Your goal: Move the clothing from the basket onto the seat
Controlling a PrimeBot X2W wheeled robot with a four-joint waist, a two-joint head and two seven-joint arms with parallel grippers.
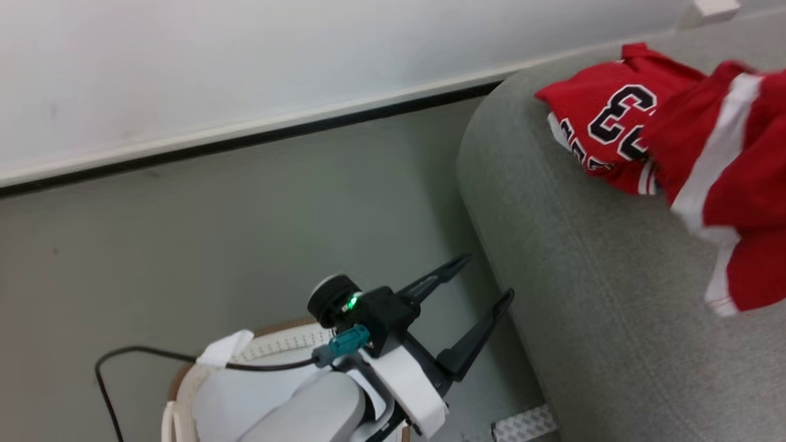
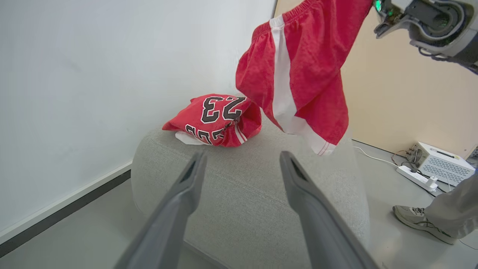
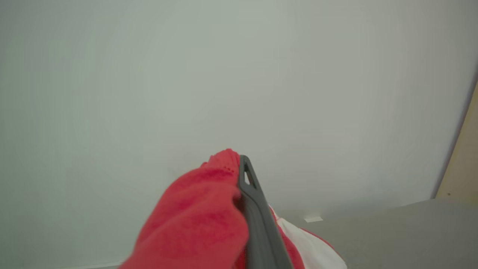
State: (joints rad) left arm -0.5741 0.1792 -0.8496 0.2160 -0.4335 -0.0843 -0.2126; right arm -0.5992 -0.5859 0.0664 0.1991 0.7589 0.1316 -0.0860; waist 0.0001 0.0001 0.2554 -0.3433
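While aloft, clothing (image 2: 298, 74) above seat (image 2: 242, 194)

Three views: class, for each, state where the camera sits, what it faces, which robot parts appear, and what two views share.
Head: on the head, looking down at floor, seat, basket; left end effector shows, open.
Left wrist: on that wrist, along its fingers toward seat and jersey.
Right wrist: faces the wall; right end effector shut on shorts.
Shared: head and left wrist both show jersey and shorts.

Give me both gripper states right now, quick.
Left gripper: open, empty.
Right gripper: shut on the red shorts, which hang above the seat.
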